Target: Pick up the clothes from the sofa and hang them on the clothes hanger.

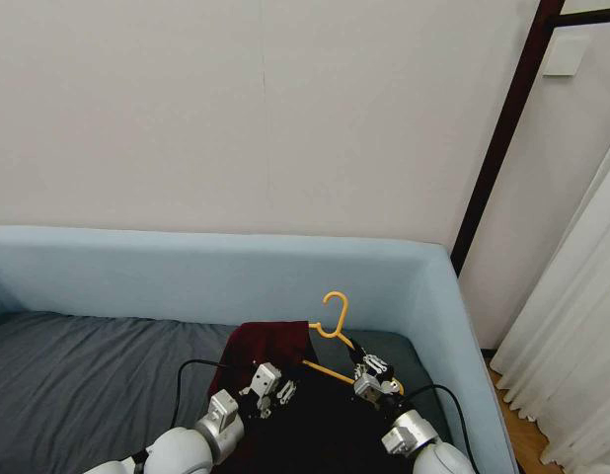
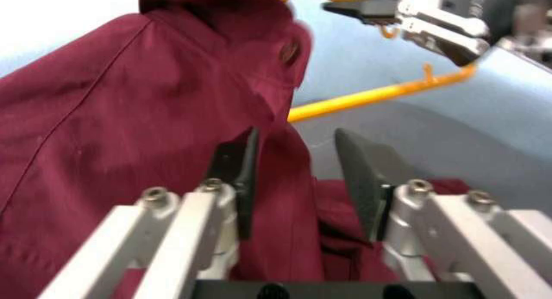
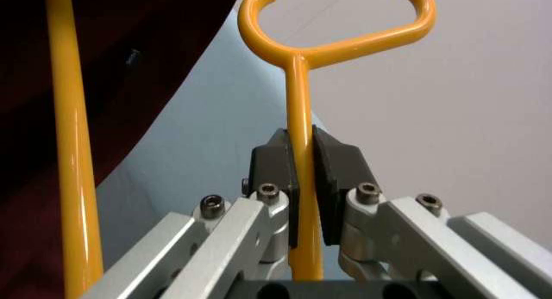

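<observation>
As the right claw (image 3: pixel 304 154) pinches the hanger (image 3: pixel 298 86), clothes (image 2: pixel 129 118) lie under left claw (image 2: pixel 298 143).

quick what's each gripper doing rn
Left gripper: open, jaws at the edge of the maroon shirt.
Right gripper: shut on the yellow hanger, just below its hook.

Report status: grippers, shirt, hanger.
Right gripper shut on neck of yellow hanger. Left gripper open at maroon shirt. Shirt on sofa, hanger at its collar. Nothing in the way.
</observation>
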